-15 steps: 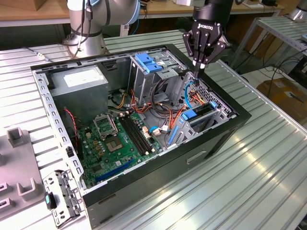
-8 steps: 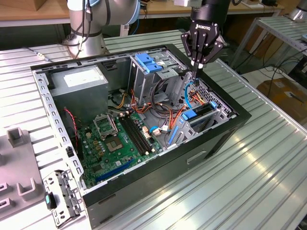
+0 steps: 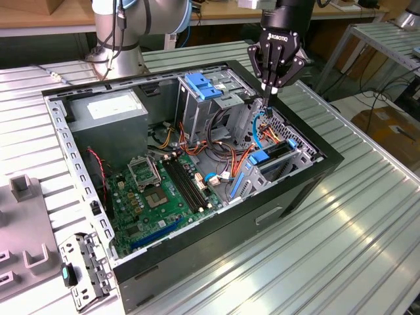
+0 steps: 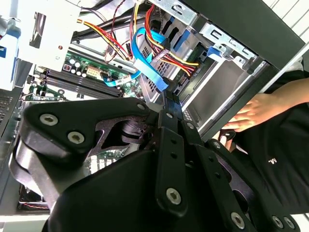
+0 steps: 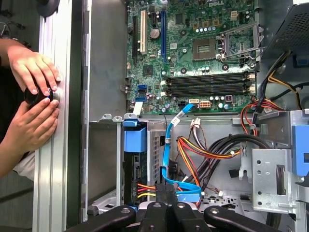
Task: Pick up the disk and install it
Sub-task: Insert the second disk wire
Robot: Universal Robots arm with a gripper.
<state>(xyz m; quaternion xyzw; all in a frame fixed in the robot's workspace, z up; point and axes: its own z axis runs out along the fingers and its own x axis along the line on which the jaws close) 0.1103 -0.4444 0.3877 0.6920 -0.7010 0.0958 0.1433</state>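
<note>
Ribbed metal table (image 3: 367, 216) is carrying the open computer case (image 3: 315, 172). Gripper (image 3: 269, 88) is hovering over the drive bay, fingers pinched together on the blue cable's black connector. Disk (image 3: 262, 159) is apparently sitting in that bay, blue rails showing. Judgement: any seating push should be going straight down.

The open computer case (image 3: 197, 164) lies on the bench (image 3: 341, 236). Inside, the motherboard (image 3: 157, 197) sits toward the exterior view's left, the drive cage (image 3: 203, 98) behind it — the gripper (image 3: 272, 88) hangs above the case's right side.
</note>
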